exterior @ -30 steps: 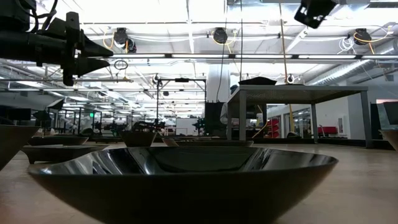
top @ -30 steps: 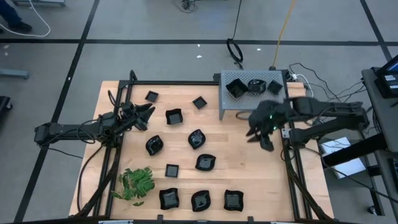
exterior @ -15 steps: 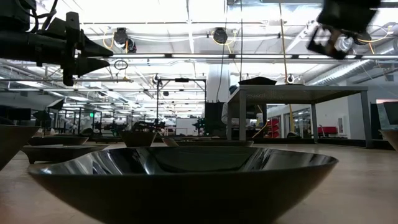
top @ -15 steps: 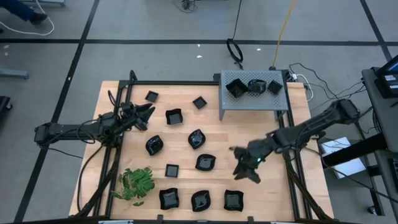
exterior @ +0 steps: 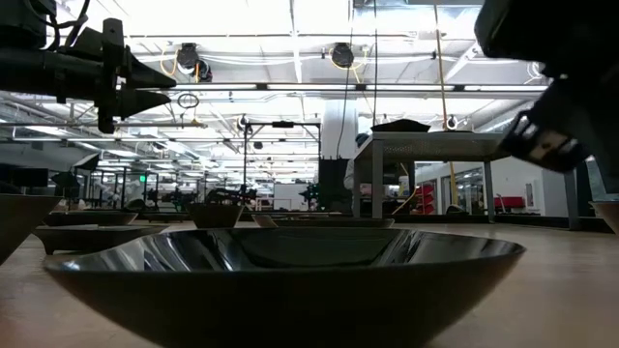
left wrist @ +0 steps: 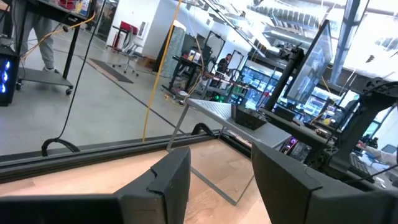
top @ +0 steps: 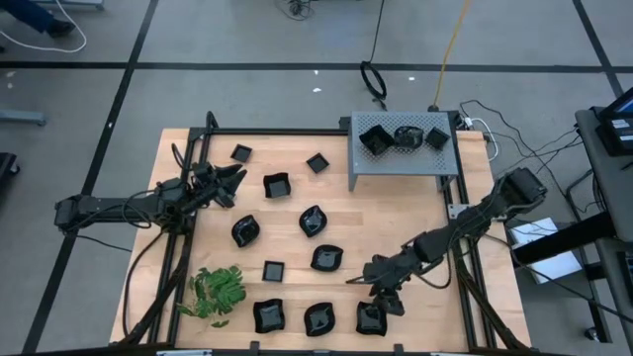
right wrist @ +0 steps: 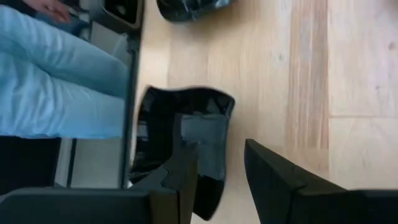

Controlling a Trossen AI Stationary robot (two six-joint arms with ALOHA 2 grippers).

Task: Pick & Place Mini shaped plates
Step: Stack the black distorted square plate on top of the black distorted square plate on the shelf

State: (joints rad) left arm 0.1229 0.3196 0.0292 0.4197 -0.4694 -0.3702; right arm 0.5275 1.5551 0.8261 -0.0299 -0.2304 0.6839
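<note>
Starting at the left, the left gripper (top: 235, 178) just hovers near the table's (top: 415, 213) edge, fingers apart, holding nothing. Black plates (top: 313, 221) sit scattered mid-table, with three more on the grey stand (top: 401, 158). Over right, the right gripper (top: 388, 302) hangs open over a front-row plate (top: 370, 318), half covering it; contact's hard to tell.

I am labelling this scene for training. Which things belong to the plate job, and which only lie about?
Job: black mini plates on the table and three on the grey perforated stand; right gripper, open over one plate.
Lying about: green sprig; left gripper, open, waiting.
</note>
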